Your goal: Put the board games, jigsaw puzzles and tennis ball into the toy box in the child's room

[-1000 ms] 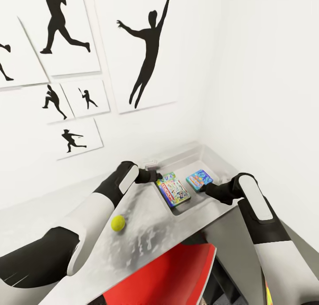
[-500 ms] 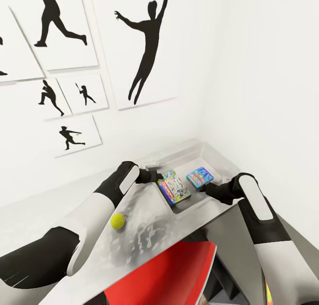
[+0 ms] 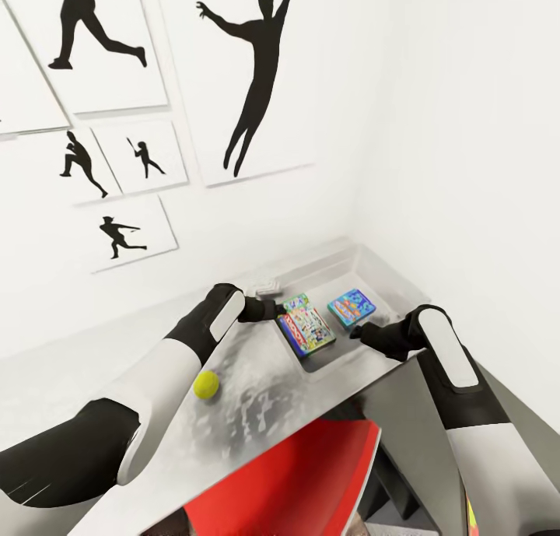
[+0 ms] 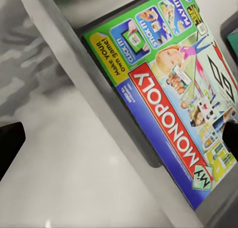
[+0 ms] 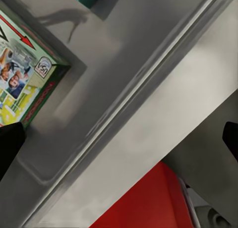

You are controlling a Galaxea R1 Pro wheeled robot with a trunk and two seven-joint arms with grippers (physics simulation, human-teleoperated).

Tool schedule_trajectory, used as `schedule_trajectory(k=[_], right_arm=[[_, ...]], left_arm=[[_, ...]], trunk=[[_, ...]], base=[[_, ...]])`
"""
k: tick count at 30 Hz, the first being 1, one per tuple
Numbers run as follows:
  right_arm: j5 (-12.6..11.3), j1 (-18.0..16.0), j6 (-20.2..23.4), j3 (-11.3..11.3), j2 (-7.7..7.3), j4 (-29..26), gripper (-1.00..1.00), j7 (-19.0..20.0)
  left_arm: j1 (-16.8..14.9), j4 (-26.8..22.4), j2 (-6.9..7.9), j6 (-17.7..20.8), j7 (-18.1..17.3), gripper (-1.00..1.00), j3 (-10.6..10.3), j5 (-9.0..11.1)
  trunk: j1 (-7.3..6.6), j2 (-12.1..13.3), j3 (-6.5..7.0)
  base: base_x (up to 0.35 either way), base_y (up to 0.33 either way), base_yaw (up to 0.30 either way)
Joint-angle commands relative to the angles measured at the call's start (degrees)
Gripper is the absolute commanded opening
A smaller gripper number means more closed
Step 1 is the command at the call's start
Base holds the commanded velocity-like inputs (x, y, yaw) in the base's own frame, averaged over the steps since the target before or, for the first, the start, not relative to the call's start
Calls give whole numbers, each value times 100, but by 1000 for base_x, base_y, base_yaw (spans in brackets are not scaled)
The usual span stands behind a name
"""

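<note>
The toy box [image 3: 386, 281] stands in the table's [image 3: 257, 396] back right corner against the wall. Inside it lie two board games: a green-edged Monopoly box [image 3: 306, 326] and a smaller light blue box [image 3: 351, 307]. The tennis ball [image 3: 206, 383] rests on the table beside my left forearm. My left gripper [image 3: 274, 309] hovers at the box's left rim, open. In the left wrist view the Monopoly box [image 4: 173, 99] lies below the left gripper [image 4: 119, 138]. My right gripper [image 3: 356, 334] is open over the near rim [image 5: 139, 104], a corner of the Monopoly box [image 5: 25, 84] beside it.
White walls meet in the corner behind the toy box, with black baseball-player pictures [image 3: 257, 77] on the left wall. A red seat [image 3: 303, 474] sits under the table's near edge. A small pale object [image 3: 267, 289] lies on the table behind my left gripper.
The picture around my arms has drifted a little up and left, so the camera has moved. The ball and the games keep their places relative to each other, but not to my arms.
</note>
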Motion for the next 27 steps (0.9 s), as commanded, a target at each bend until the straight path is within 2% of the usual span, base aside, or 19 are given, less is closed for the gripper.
schedule_trajectory(k=[1,10,16,23,24,25,26,27], right_arm=[[-48,-6,32,9,-5,-4,100,-57],[-49,-2,32,17,-2,57,100,-52],[-51,-11,20,18,4,398,100,-50],[-57,-11,7,18,2,406,100,-45],[-57,-12,5,18,4,405,100,-45],[-55,-11,3,18,5,404,100,-45],[-54,-10,2,20,6,403,-100,-44],[-56,-9,1,23,7,403,-100,-44]], left_arm=[[-5,-6,0,17,58,100,-12,61],[-5,-19,0,25,58,100,-13,65],[-5,-20,0,24,57,100,-13,65],[-5,-25,0,25,53,100,-12,62],[-5,-26,0,27,55,-100,-12,60],[-5,-29,0,32,56,-100,-12,59],[-5,-32,0,38,57,-100,-13,58],[-5,-34,0,45,57,-100,-13,57]], trunk=[[3,-12,-20],[3,-12,-97],[3,-12,-107],[3,-12,-108],[3,-12,-108],[3,-12,-108],[3,-12,-108],[3,-12,-108]], base=[[0,0,0],[0,0,0],[0,0,0],[0,0,0],[0,0,0],[0,0,0],[0,0,0],[0,0,0]])
